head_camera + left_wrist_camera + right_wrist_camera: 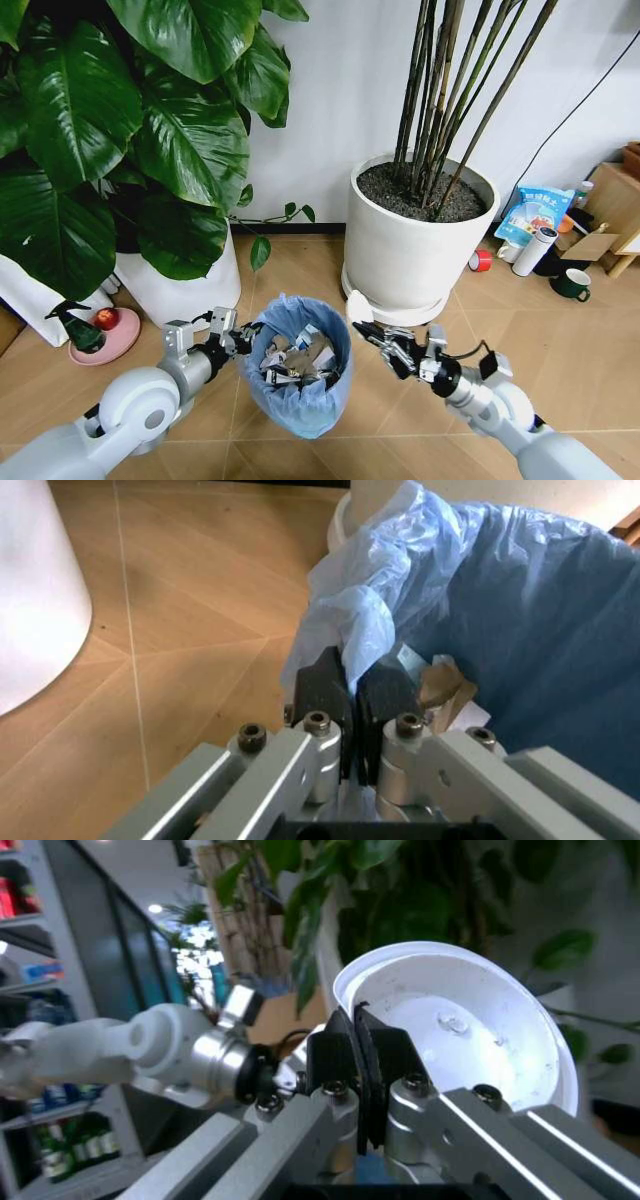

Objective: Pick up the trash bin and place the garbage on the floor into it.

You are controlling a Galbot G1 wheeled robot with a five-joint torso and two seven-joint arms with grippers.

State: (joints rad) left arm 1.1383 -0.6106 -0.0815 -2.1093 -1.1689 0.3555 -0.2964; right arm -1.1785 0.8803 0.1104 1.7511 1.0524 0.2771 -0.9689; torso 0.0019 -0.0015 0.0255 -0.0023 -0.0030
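My left gripper (243, 340) sits at the lower left of the middle in the head view. Its two black fingers (322, 686) are pressed together on the rim of the small round trash bin with the crinkly light-blue plastic bag (300, 385). In the left wrist view the blue bag is bunched up between and above the fingers, so I am pinching the bag and the edge under it. The bin sits low in the middle of the head view, between my two arms. I cannot tell if its bottom touches the light tan wood floor (300, 262).

My right gripper (368, 328) is just to the right of the bin, close to its rim. Its fingers (345, 1050) are squeezed tight on the edge of a white round bowl. In the head view the bowl shows as a small white shape at the gripper's tip, just off the bin's right rim.

Inside the bin I see crumpled white paper and printed wrappers (295, 362), all mixed up and hard to tell apart. The bin's own wall is hidden by the bag.

Behind the bin stands a big white round plant pot with thin dark stems (415, 240). Their tops are cut off by the frame.
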